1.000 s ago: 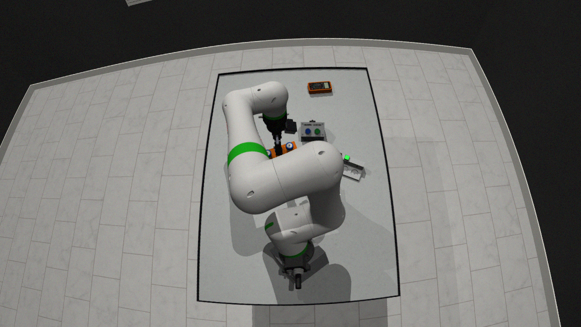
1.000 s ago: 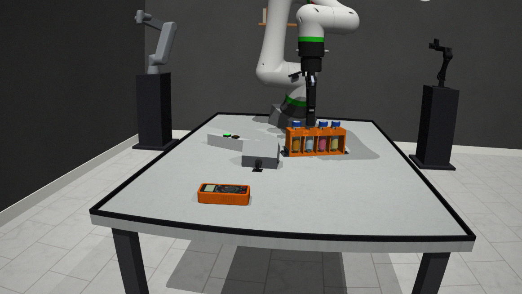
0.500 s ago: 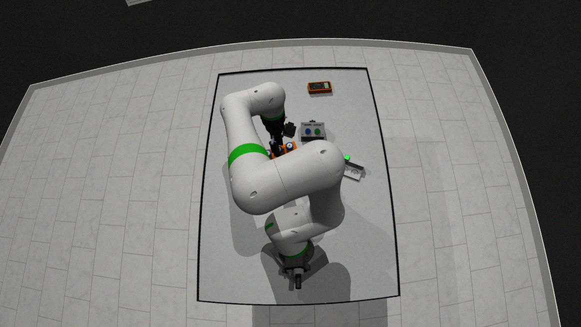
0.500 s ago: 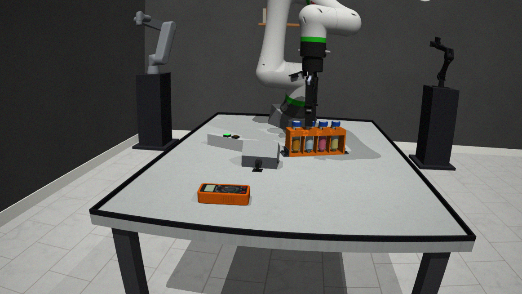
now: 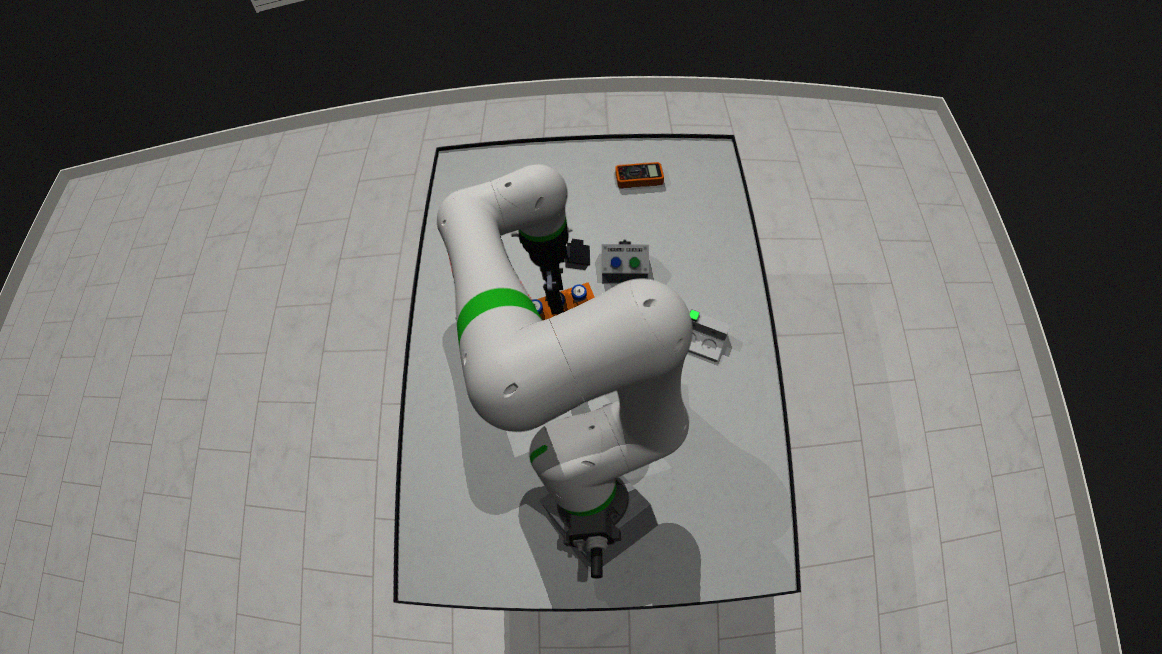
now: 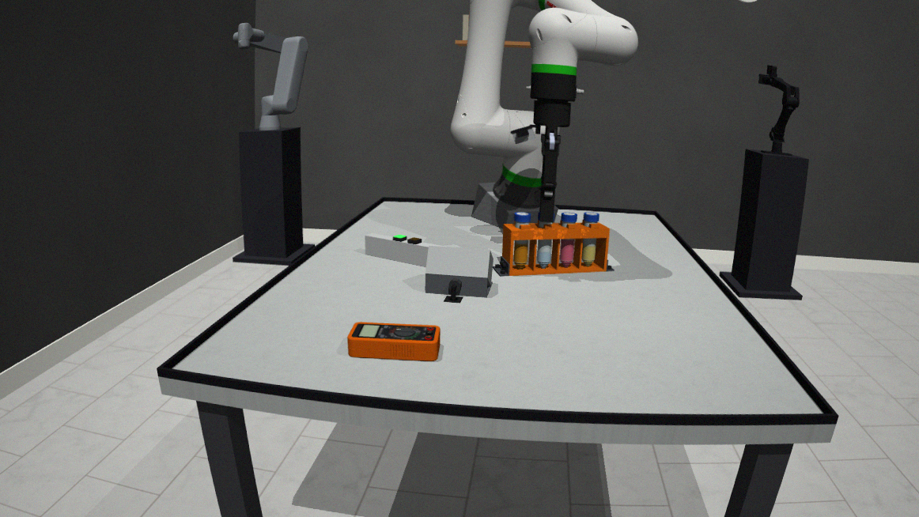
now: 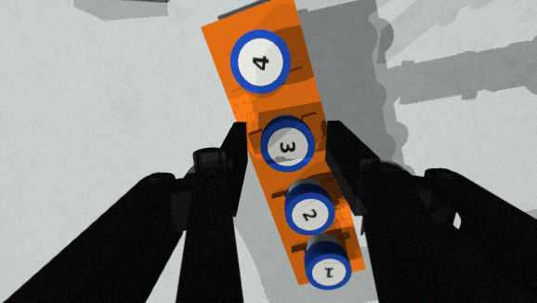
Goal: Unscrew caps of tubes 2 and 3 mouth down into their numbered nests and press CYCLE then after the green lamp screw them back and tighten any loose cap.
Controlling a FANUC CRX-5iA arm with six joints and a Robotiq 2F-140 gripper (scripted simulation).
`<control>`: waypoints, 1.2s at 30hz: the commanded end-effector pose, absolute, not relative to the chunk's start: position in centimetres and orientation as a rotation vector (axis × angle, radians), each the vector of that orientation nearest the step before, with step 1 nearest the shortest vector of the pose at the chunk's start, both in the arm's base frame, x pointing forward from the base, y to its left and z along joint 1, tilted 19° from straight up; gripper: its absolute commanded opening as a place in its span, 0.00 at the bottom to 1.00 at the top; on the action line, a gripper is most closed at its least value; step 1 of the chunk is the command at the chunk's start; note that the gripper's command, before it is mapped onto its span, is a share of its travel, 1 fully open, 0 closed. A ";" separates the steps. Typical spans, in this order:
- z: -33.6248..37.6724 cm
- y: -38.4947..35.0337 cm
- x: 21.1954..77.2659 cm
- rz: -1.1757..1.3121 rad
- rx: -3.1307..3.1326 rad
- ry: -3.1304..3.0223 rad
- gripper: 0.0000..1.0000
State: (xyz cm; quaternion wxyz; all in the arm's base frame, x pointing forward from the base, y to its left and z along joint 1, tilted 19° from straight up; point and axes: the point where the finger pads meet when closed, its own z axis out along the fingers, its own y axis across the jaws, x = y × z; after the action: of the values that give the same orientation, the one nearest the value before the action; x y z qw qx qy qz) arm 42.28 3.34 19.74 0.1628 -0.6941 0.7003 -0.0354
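The orange decapping rack point(image 7: 303, 70) point(image 6: 554, 269) holds four tubes, each with a blue-rimmed numbered cap. In the wrist view these are cap 4 point(image 7: 260, 61), cap 3 point(image 7: 287, 145), cap 2 point(image 7: 308, 214) and cap 1 point(image 7: 328, 270). My gripper point(image 7: 286, 141) point(image 6: 546, 215) point(image 5: 555, 296) hangs straight down over tube 3. Its fingers stand on either side of cap 3 with a small gap on each side, so it is open. Cap 3 sits on its tube. The green lamp point(image 5: 694, 315) point(image 6: 399, 237) on the cap tray point(image 5: 715, 331) point(image 6: 385, 249) is lit.
The grey key housing point(image 5: 625, 250) point(image 6: 457, 269) with the blue key point(image 5: 615, 263) and the green key point(image 5: 634, 263) stands beside the rack. An orange multimeter point(image 5: 639, 173) point(image 6: 393, 340) lies farther out on the table. My arm hides most of the rack from above.
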 end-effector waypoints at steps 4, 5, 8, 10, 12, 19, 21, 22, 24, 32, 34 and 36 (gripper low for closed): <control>19.8 3.3 42.3 -0.182 -2.361 1.541 0.41; 19.8 3.3 42.3 -0.194 -2.401 1.484 0.41; 19.8 3.3 42.3 -0.227 -2.512 1.306 0.41; 19.8 3.3 42.3 -0.249 -2.578 1.185 0.41; 19.8 3.3 42.3 -0.270 -2.639 1.060 0.41; 19.8 3.3 42.3 -0.270 -2.648 1.038 0.41; 19.8 3.3 42.3 -0.270 -2.648 1.038 0.30; 19.8 3.3 42.3 -0.270 -2.648 1.038 0.30; 19.8 3.3 42.3 -0.270 -2.648 1.038 0.30; 19.8 3.3 42.3 -0.271 -2.648 1.038 0.30; 19.8 3.3 42.3 -0.271 -2.648 1.038 0.30; 19.8 3.3 42.3 -0.260 -2.618 1.102 0.30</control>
State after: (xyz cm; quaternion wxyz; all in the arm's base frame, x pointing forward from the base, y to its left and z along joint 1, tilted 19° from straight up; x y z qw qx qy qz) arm 42.28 3.32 19.70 0.1414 -0.9176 0.3596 -0.0929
